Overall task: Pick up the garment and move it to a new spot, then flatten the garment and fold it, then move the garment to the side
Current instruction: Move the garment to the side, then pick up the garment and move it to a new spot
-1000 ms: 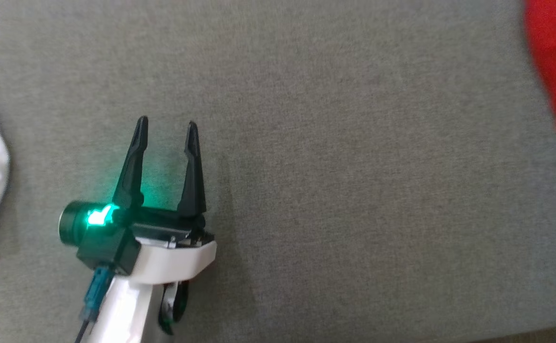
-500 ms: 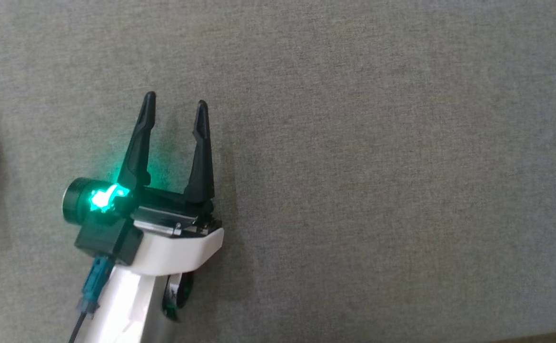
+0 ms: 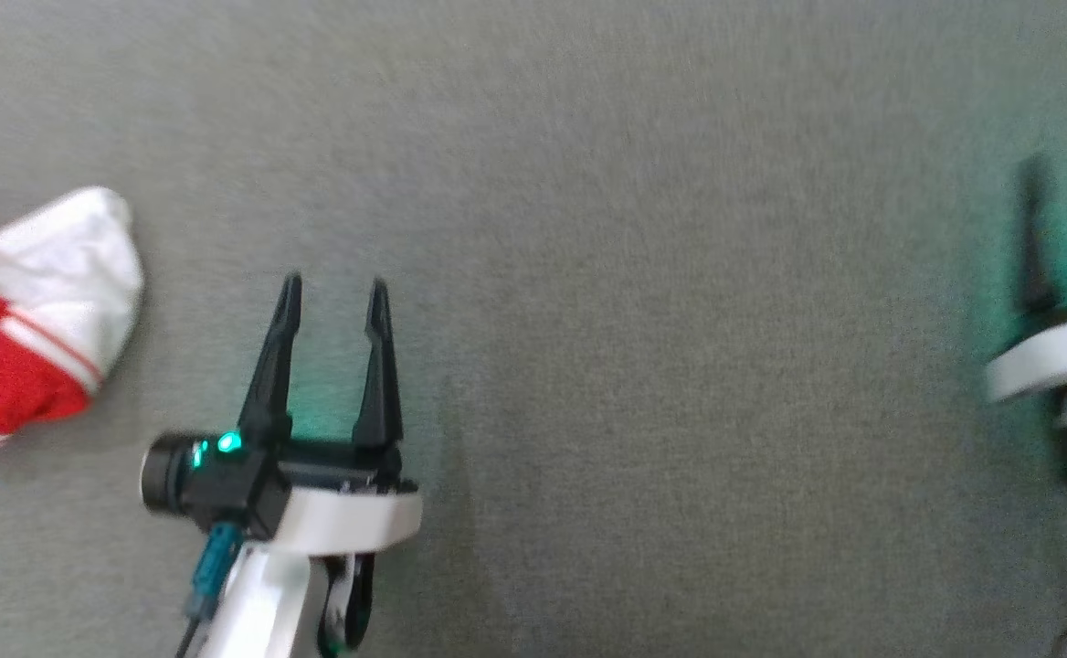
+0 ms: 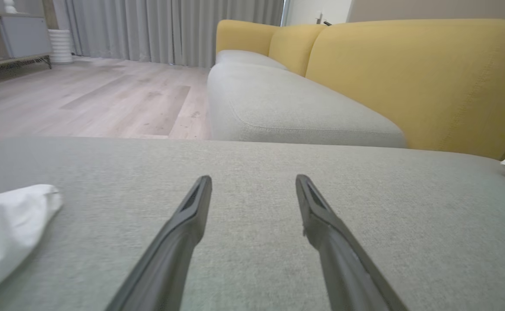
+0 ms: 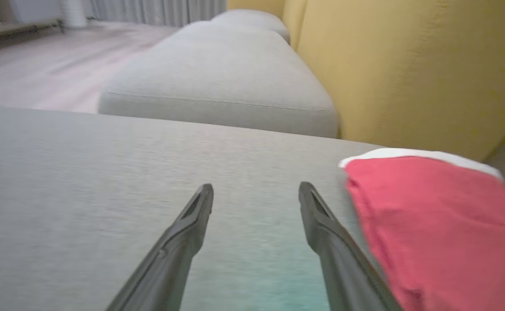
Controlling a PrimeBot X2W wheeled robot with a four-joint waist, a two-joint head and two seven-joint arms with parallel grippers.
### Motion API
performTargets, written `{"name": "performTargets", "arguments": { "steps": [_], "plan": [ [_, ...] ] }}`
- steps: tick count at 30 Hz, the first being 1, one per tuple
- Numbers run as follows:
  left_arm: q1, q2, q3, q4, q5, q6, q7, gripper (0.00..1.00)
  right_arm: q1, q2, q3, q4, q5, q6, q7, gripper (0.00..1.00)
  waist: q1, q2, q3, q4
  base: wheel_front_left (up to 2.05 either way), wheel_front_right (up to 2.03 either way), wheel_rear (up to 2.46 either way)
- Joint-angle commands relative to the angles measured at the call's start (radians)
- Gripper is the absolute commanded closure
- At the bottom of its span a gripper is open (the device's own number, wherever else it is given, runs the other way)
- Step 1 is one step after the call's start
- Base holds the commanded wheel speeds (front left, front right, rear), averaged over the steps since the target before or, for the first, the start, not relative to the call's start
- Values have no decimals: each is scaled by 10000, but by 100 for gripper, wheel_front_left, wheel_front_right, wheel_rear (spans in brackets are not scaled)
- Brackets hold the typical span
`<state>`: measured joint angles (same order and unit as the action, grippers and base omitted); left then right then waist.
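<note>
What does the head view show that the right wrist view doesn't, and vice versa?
Head view, of the two: the open left gripper and a red-and-white striped garment to its left. Right wrist view, of the two: a red garment with a white edge and a yellow sofa backrest. Both: the grey woven seat surface and the open right gripper, blurred in the head view.

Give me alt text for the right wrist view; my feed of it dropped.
The right gripper holds its two dark fingers open and empty over a grey fabric surface, with a red garment edged in white lying just to their right. Beyond are a grey sofa seat, a yellow backrest and pale wood floor.
</note>
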<state>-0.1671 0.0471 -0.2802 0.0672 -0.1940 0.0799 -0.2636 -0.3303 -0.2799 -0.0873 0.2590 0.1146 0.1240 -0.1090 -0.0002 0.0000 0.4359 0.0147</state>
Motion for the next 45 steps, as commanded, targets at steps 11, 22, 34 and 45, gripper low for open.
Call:
{"name": "performTargets", "arguments": {
  "steps": [11, 22, 34, 45],
  "plan": [
    [1445, 31, 882, 424, 375, 94, 18, 0, 1144, 1388, 3023, 917, 1096, 67, -1519, 0, 2, 0, -3597, 739, 0, 0, 0],
    [2957, 31, 1587, 325, 580, 23, 18, 0, 3689, 2086, 2214, -298, 667, 67, -1526, 0, 2, 0, -5102, 579, 0, 0, 0],
    [3457, 31, 1877, 572, 727, -132, 18, 0, 4266, 2219, 2380, -254, 539, 67, -1527, 0, 2, 0, -5348, 260, 0, 0, 0],
    [3515, 31, 1960, 691, 742, -117, 18, 0, 4334, 2234, 2368, -261, 570, 67, -1527, 0, 2, 0, -5317, 333, 0, 0, 0]
  ]
}}
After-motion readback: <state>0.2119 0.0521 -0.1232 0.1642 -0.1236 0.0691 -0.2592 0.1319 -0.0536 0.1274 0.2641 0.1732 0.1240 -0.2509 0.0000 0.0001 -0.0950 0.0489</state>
